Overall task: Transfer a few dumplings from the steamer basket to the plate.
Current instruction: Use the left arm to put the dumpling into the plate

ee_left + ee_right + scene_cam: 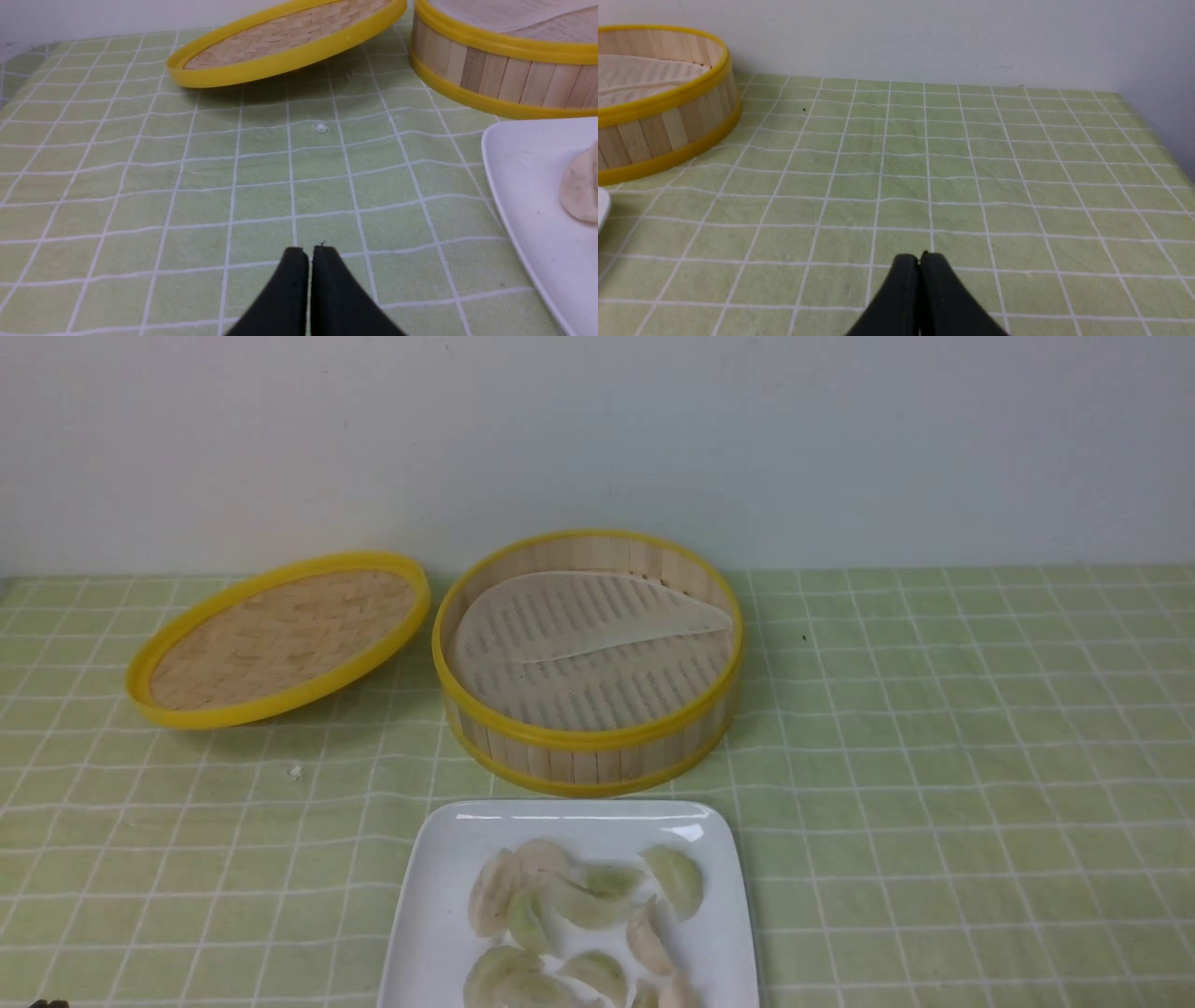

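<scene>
A plain pale wall backs the counter [934, 756], spread with green-and-white checked cloth, where the round bamboo steamer basket with yellow rims [588, 737] shows only its whitish liner. In front of the basket, small pale green and pinkish crescent dumplings [674, 882] lie on the glossy white square plate [425, 896]. Both the black left gripper [310, 254] and black right gripper [923, 259] are closed on nothing; the transfer has not started, so the dumplings still need to go from plate to basket.
</scene>
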